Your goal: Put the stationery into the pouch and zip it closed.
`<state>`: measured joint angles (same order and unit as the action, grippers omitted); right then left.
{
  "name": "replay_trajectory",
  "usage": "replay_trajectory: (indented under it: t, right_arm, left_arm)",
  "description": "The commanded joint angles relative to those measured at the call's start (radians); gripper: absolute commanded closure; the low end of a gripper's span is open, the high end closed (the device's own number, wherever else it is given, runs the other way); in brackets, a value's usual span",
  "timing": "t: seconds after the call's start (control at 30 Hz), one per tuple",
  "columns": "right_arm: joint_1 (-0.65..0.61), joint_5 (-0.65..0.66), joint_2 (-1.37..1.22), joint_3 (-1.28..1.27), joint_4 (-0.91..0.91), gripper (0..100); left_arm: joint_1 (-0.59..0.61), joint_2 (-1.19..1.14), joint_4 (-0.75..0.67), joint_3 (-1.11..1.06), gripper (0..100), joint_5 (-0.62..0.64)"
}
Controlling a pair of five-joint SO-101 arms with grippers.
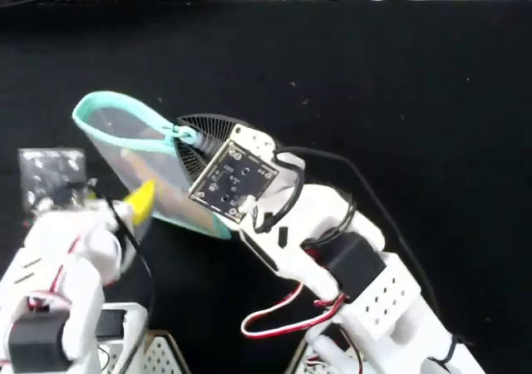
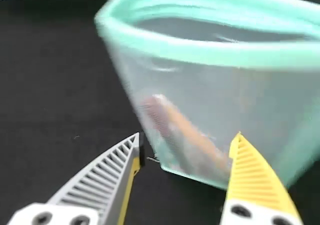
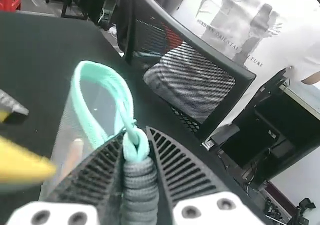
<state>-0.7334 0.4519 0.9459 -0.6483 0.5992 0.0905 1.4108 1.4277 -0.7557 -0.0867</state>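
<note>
The pouch [image 1: 120, 145] sits just ahead of the left gripper [image 2: 187, 135], its lower edge across the gap between the two fingertips; whether they touch it cannot be told. The same pouch hangs off the tip of the right gripper [image 3: 134, 133], which meets it at the zip end of the rim.

The left gripper's fingers are spread wide, one grey and one yellow, with nothing held between them. In the high view this arm comes in low from the near left corner of the black table [image 1: 374, 100], yellow finger beside the pouch's side wall. The right arm slants in from the near right, wrist turned, and its black ribbed fingers are pinched together on the zip tab [image 3: 134, 147], a small teal loop at the end of the rim.

The pouch has see-through walls and a thick teal rim, and its mouth gapes in a wide oval, the zip not yet drawn. Inside, against the wall nearest the left gripper, lies a stationery piece [image 2: 180, 130], long, thin and orange-brown; its kind cannot be told.
</note>
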Motion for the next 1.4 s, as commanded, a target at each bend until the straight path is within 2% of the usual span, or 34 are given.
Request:
replay_trajectory:
  t: [0.0, 0.2, 0.43, 0.6, 0.7, 0.93, 1.1, 1.17, 1.37]
  right_arm:
    - [0.015, -0.012, 0.033, 0.038, -0.032, 98.6]
    - [0.009, -0.012, 0.041, 0.042, 0.002, 98.6]
    - [-0.018, -0.003, 0.041, 0.047, 0.041, 98.6]
    - [-0.103, 0.005, 0.035, 0.045, 0.078, 98.6]
    - [-0.107, 0.046, 0.033, 0.045, 0.081, 98.6]
    - [-0.104, 0.044, 0.031, 0.051, 0.074, 98.6]
    - [-0.104, 0.043, 0.031, 0.045, 0.041, 98.6]
    - [-0.104, 0.018, 0.031, 0.045, 0.04, 98.6]
    - [-0.104, -0.006, 0.031, 0.047, 0.04, 98.6]
  left_arm:
    - [-0.054, -0.012, 0.0, 0.041, 71, -0.012]
    - [0.007, -0.011, -0.17, -0.073, 71, 0.078]
    - [0.228, -0.011, -0.471, -0.246, 71, 0.203]
    - [0.243, -0.011, -0.595, -0.337, 71, 0.259]
    - [0.251, -0.009, -0.555, -0.315, 71, 0.232]
    - [0.242, 0.172, -0.175, -0.062, 71, 0.097]
    - [0.234, 0.368, -0.104, -0.038, 71, 0.087]
    - [0.174, 0.416, -0.103, -0.065, 71, 0.084]
    - [-0.14, 0.4, 0.014, -0.024, 71, 0.021]
